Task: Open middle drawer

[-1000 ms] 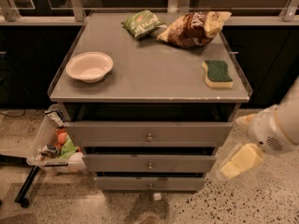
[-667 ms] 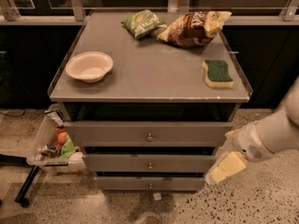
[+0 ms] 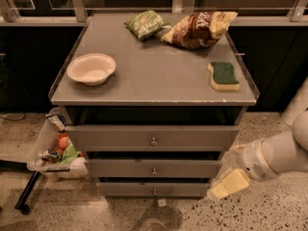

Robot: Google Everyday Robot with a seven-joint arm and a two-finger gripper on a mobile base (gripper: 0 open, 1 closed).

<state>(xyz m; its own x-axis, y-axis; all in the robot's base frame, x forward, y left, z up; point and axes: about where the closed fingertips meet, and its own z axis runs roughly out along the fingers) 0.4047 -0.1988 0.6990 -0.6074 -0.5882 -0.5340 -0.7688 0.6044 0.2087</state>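
Lower right of frame: gripper [image 3: 225, 186], cream-coloured, on the end of a white arm [image 3: 284, 150] entering from the right edge. Low over speckled floor [image 3: 269, 211], just beside the lower right corner of the grey cabinet [image 3: 159, 88], level with the bottom drawer [image 3: 125, 189]. Contact with cabinet: cannot tell. Wide or narrow grip: wide.

Versus 1.0 s ago: lower and further left, then level with the gap between the top and middle fronts, now down by the bottom front. Closer to the cabinet than 0.7 s ago too.

Lower centre: middle drawer [image 3: 120, 168], second of three, flat grey front, small round knob [image 3: 154, 171] at centre, dark gap above. Front in the same place as before. Top drawer [image 3: 115, 137] above it, wider front, also unmoved.

Lower left: clear bin [image 3: 42, 146] with mixed colourful items, beside the cabinet.

On the cabinet top, nothing shifted: white bowl [image 3: 91, 69] at left, green-topped sponge [image 3: 224, 76] at right edge. Further back, upper centre: green bag [image 3: 146, 24], brown bag [image 3: 197, 28] just beside it on the right.
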